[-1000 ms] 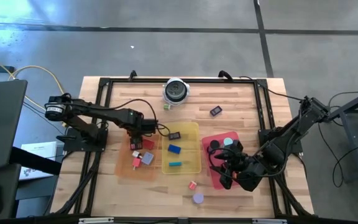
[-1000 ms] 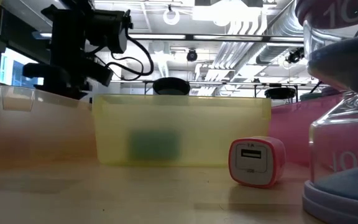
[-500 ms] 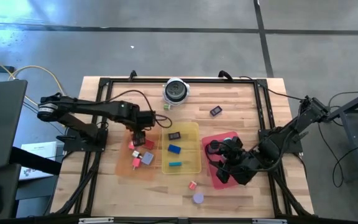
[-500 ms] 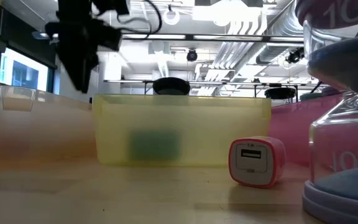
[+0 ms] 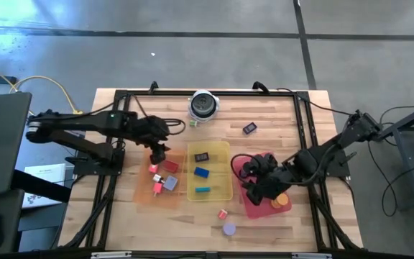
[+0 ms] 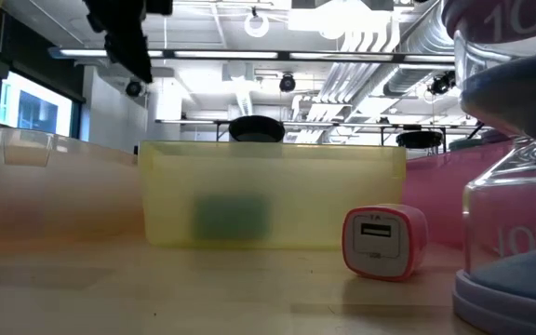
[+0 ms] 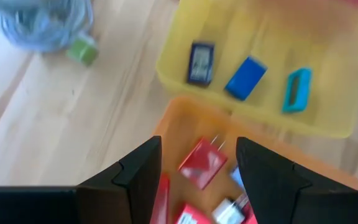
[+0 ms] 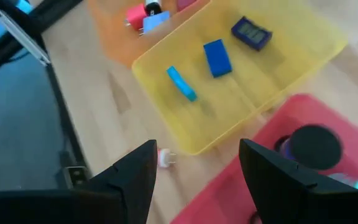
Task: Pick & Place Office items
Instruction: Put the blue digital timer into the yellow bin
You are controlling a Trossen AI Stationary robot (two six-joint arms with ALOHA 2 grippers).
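Both arms are between picks. The left pincer hangs open and empty over the orange tray; the right pincer, open and empty, over the red tray. Next: the pink charger on the counter, near the yellow tray

Trays: orange tray, yellow tray, red tray side by side; Round silver-and-black object: near table's far edge

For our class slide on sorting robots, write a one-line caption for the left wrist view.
Open left gripper above the orange tray of red pieces, beside the yellow tray holding three blocks.
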